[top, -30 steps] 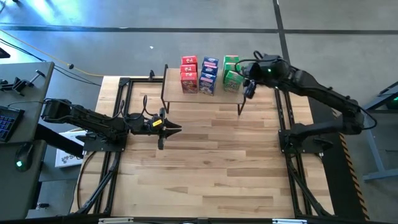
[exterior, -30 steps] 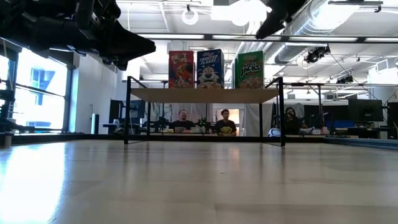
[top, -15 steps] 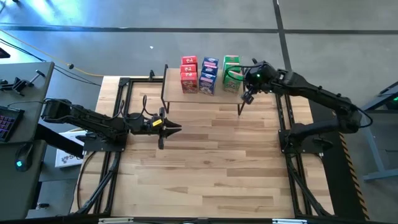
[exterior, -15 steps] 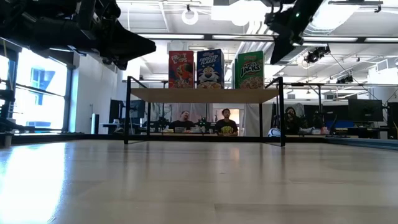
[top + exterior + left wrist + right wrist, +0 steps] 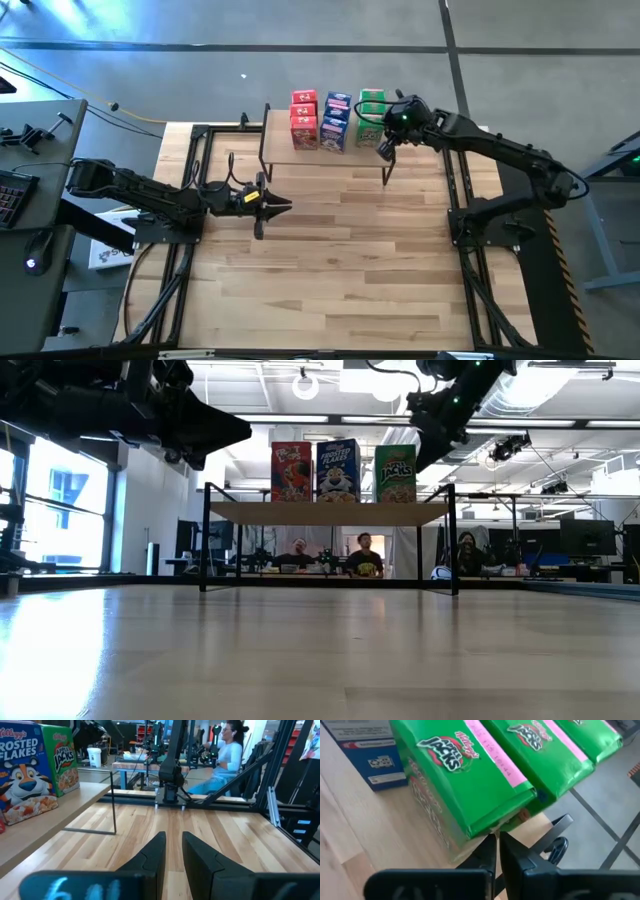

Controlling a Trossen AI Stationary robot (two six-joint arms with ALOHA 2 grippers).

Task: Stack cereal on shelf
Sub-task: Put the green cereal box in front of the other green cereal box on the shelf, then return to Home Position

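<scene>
Shelf (image 5: 330, 155): low rack with a light wooden top board on thin black legs, standing at the far edge of the slatted wooden desk (image 5: 330, 260).
Cereal, red boxes (image 5: 304, 119): one row on the shelf top, at the end nearer the left arm; front face seen in the low view.
Cereal, blue boxes (image 5: 336, 121): middle row on the shelf top, just beside the red row.
Cereal, green boxes (image 5: 370, 115): row at the shelf end nearer the right arm, just beside the blue row; upright.
Right pincer (image 5: 385, 150): above the shelf's front corner, just beside the nearest green box; fingers closed together with only a slit between them, holding nothing. In the right wrist view the fingertips (image 5: 496, 852) sit at the lower edge of that box; contact cannot be told.
Left pincer (image 5: 282, 208): over the bare desk, well apart from the shelf, pointing across toward the right side; fingers nearly together, a narrow gap between them, nothing gripped.
Background: people (image 5: 362, 556) seated in the room beyond the desk, seen under the shelf in the low view.
</scene>
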